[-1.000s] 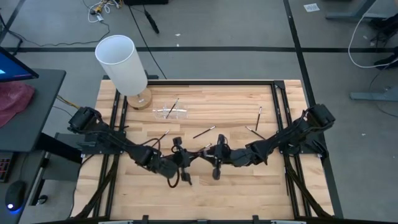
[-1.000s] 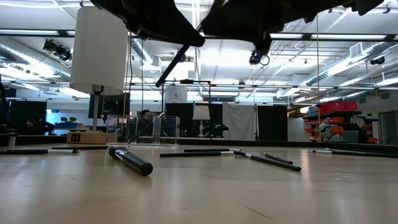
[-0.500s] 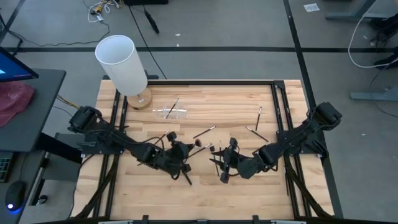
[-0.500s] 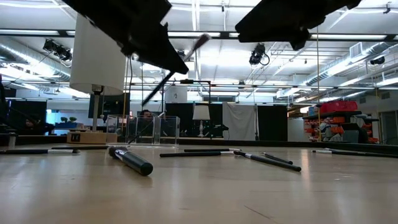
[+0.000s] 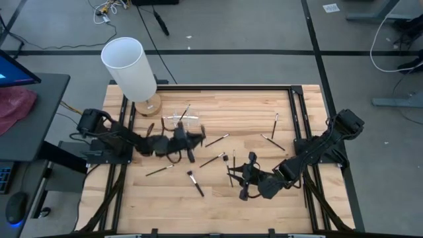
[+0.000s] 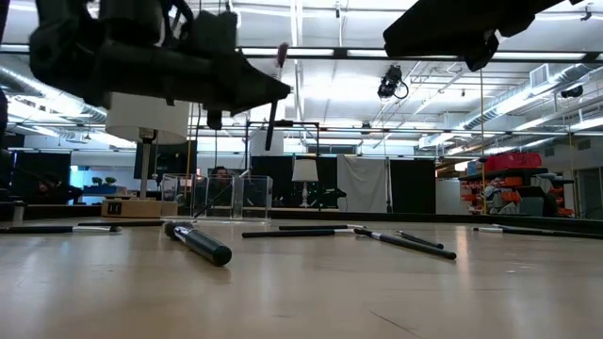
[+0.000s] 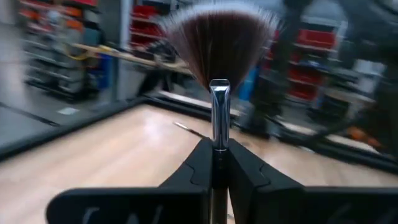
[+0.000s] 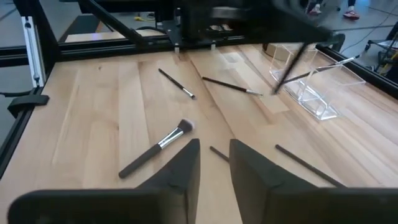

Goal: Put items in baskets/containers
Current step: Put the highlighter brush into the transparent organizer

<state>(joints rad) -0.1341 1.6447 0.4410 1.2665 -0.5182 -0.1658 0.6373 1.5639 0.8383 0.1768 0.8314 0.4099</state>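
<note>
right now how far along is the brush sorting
Done: one thin dark brush already lies in the clear plastic holder. In hand: the left end effector is shut on a fan-shaped makeup brush near the holder. Left: several dark-handled brushes lie scattered on the wooden table.

dark brush on wooden table, clear holder behind
</note>
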